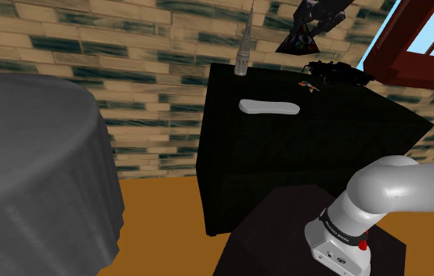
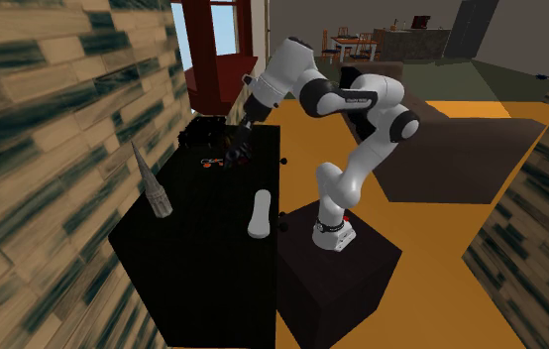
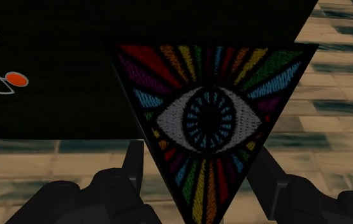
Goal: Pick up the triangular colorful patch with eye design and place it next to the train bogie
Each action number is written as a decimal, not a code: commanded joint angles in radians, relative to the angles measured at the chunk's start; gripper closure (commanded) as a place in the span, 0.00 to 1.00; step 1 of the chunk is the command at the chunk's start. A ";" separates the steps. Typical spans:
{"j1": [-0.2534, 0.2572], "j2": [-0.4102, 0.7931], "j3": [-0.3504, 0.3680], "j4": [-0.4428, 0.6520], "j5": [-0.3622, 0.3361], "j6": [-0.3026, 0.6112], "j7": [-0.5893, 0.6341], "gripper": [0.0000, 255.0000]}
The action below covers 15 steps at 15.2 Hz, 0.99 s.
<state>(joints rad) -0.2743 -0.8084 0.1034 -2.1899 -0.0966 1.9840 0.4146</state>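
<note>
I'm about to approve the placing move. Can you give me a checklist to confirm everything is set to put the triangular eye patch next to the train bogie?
1. Grip: the end effector clasps the triangular rainbow-striped embroidered patch with a white eye: ok.
2. Patch hangs clear above the black table: ok.
3. Dark train bogie located, at the table's far corner by the red window frame: ok.
4. Free spot beside the bogie: a small orange-and-white key ring lies close by: cannot tell.
5. Grey spire model and white oblong object sit away from the bogie: ok.
</note>
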 commanded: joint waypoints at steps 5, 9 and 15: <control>-0.008 -0.075 -0.137 -0.056 -0.026 -0.005 -0.132 1.00; -0.017 -0.106 -0.233 -0.064 -0.050 -0.017 -0.224 1.00; -0.029 -0.121 -0.378 -0.041 -0.088 -0.036 -0.363 1.00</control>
<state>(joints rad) -0.3016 -0.9262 -0.2446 -2.2350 -0.1767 1.9502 0.0818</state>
